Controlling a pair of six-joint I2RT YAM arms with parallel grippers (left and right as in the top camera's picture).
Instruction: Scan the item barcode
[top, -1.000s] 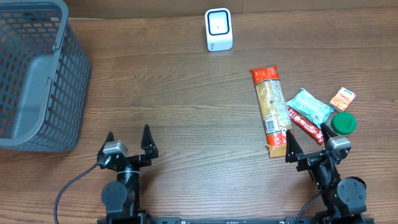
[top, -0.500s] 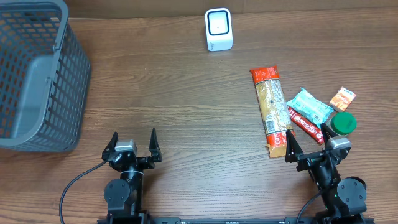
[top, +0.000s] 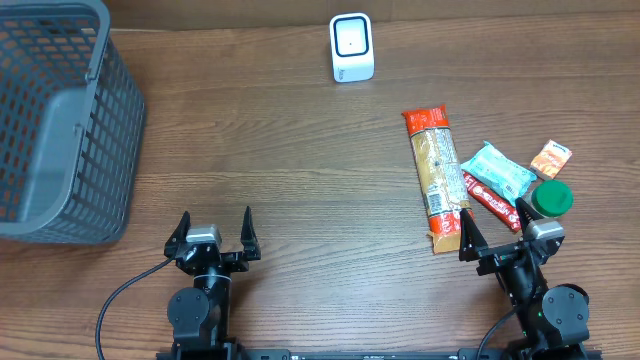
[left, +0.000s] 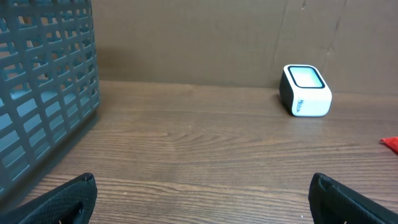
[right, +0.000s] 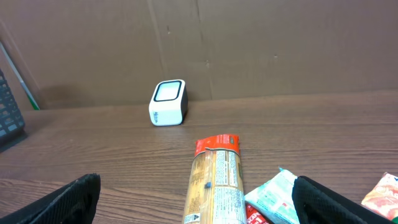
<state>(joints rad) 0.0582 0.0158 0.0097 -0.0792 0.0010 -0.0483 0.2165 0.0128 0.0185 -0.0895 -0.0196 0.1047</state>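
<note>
Rightward, snacks (top: 498, 170) crowd the pasta pack (top: 434, 175) (scanner (top: 352, 47) well apart).

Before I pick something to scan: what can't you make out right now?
- Barcodes: none readable on the pasta pack or teal packet, too small overhead.
- Red bar: partly under the teal packet, overhead.
- Orange packet: cut by the right wrist view's right edge.
- Basket: cut by overhead's left edge.

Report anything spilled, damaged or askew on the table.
Nothing stands out. The scanner stands upright, the basket sits at the left, and the packets lie in a loose cluster at the right. No spill shows.
</note>
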